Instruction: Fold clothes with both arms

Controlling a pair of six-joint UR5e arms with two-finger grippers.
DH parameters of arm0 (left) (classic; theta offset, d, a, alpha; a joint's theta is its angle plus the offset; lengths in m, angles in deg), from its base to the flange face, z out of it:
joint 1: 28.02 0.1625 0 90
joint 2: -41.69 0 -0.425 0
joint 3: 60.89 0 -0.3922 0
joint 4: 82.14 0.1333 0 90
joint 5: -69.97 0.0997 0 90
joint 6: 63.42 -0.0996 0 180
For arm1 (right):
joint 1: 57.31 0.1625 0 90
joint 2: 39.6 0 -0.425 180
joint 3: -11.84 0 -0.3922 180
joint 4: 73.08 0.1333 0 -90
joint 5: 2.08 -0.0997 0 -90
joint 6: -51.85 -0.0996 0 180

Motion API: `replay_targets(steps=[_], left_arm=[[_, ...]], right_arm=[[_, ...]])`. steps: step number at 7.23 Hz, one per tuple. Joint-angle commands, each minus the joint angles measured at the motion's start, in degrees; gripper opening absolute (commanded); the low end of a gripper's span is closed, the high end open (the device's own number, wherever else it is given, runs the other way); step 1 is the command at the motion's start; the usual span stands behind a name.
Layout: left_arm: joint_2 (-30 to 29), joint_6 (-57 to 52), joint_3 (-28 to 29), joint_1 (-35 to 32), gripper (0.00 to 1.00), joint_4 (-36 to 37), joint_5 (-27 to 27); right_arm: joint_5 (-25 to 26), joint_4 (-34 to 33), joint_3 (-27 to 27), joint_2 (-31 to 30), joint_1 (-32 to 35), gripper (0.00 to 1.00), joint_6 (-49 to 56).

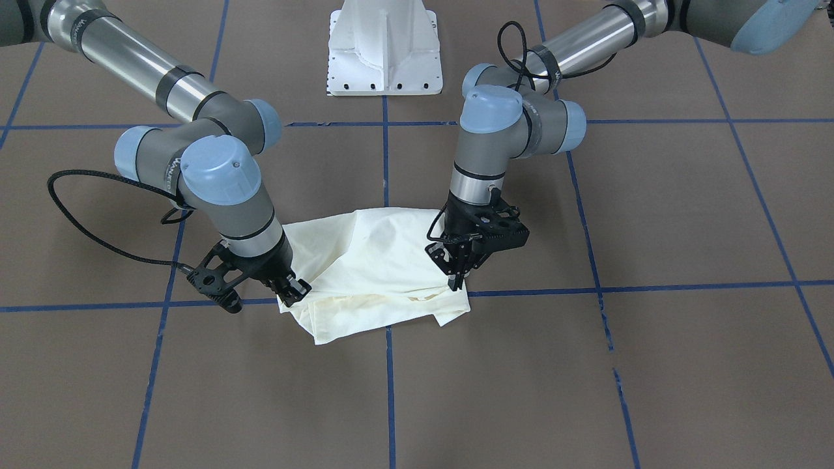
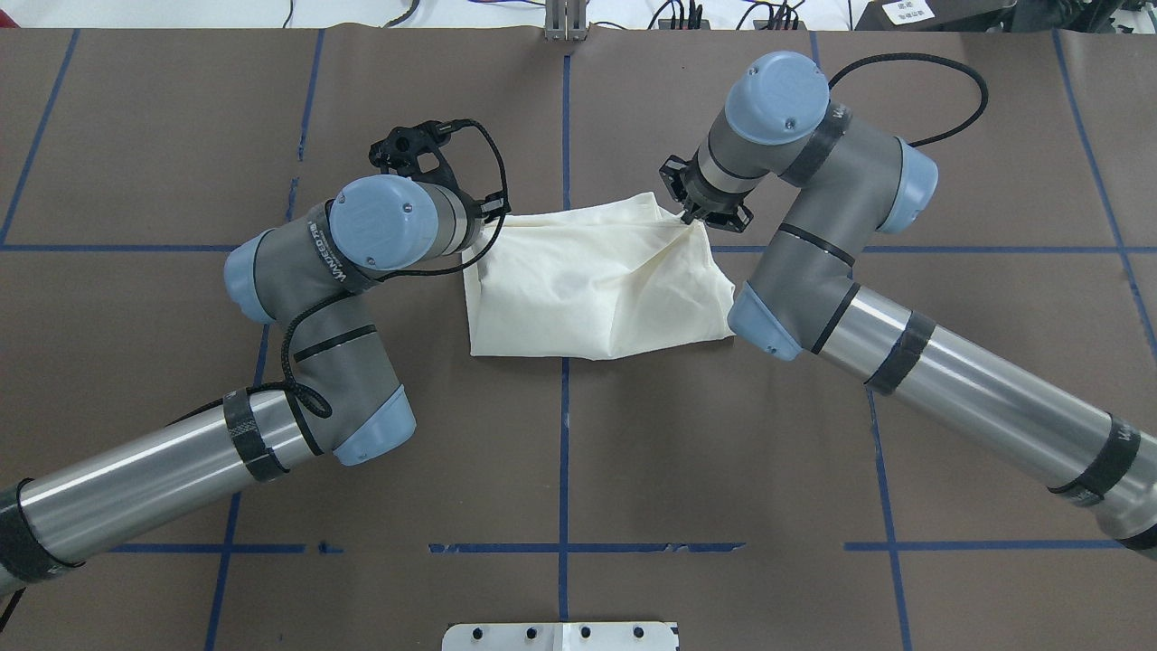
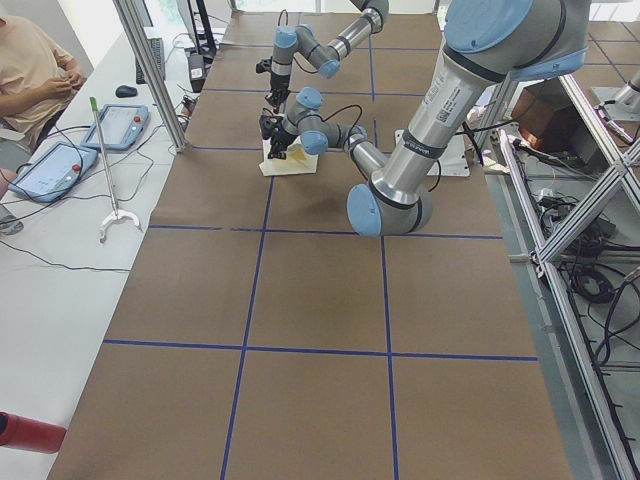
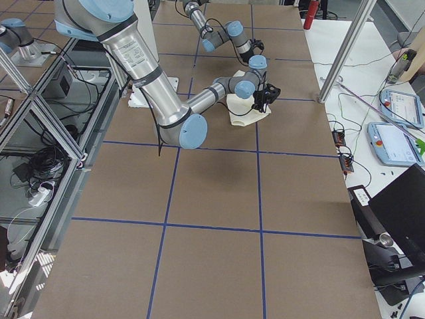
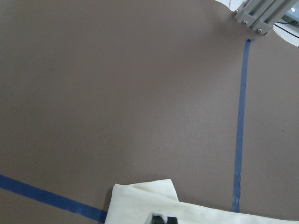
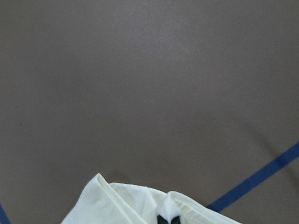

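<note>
The cream-white T-shirt (image 1: 378,260) lies folded into a rumpled packet on the brown table; its cat print and "TWINKLE" word are hidden. It also shows in the overhead view (image 2: 587,289). My left gripper (image 1: 457,281) points down, shut on the shirt's far corner on the front view's right. My right gripper (image 1: 293,290) is shut on the opposite far corner, which is slightly lifted (image 2: 691,217). The left wrist view shows a shirt corner (image 5: 140,205) at its bottom edge. The right wrist view shows bunched cloth (image 6: 117,205) at the fingertips.
The white pedestal base (image 1: 384,52) stands at the robot's side of the table. Blue tape lines (image 1: 387,163) cross the brown mat. In the left side view an operator (image 3: 30,70) and tablets (image 3: 50,168) are on a side bench.
</note>
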State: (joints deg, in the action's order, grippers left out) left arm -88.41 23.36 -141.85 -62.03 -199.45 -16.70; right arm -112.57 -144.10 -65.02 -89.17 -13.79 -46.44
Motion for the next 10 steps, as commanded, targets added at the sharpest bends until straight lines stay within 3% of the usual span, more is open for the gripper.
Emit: replay_targets(steps=[1, 2, 3, 4, 5, 6, 7, 8, 10], left_arm=[[0.7, -4.4, 0.5, -0.3, 0.00, 0.2, 0.3], [1.6, -9.0, 0.2, -0.9, 0.09, 0.2, 0.3], [1.6, -9.4, 0.5, -2.0, 0.25, 0.1, 0.3], [1.5, -9.4, 0.5, -4.1, 0.48, -0.3, 0.1], [1.9, -10.0, -0.2, -5.8, 0.54, -1.3, -1.9], [4.0, -9.8, -3.3, -5.6, 0.46, -1.3, -4.5], [7.0, -9.4, -7.7, -3.9, 0.04, -1.2, -4.9], [10.9, -9.5, -11.1, -1.4, 0.00, -1.3, -6.2], [11.0, -7.3, -10.9, 4.0, 0.00, -1.3, -7.1]], right_arm=[[-2.2, 1.0, 4.1, 3.0, 1.5, 0.00, 0.4], [-2.3, 1.4, 6.3, 4.3, 1.5, 0.00, 0.5], [-2.2, 1.4, 6.9, 4.7, 1.5, 0.00, 0.6], [-2.3, 1.4, 6.9, 4.8, 1.5, 0.00, 0.6], [-2.3, 1.4, 6.9, 4.7, 1.5, 0.00, 0.6], [-2.3, 1.4, 6.9, 4.9, 1.6, 0.00, 0.6], [-2.2, 1.5, 7.1, 5.0, 1.7, 0.00, 0.6], [-2.2, 1.4, 7.2, 5.0, 1.7, 0.00, 0.6], [-2.2, 1.4, 7.2, 5.0, 2.0, 0.00, 0.6]])
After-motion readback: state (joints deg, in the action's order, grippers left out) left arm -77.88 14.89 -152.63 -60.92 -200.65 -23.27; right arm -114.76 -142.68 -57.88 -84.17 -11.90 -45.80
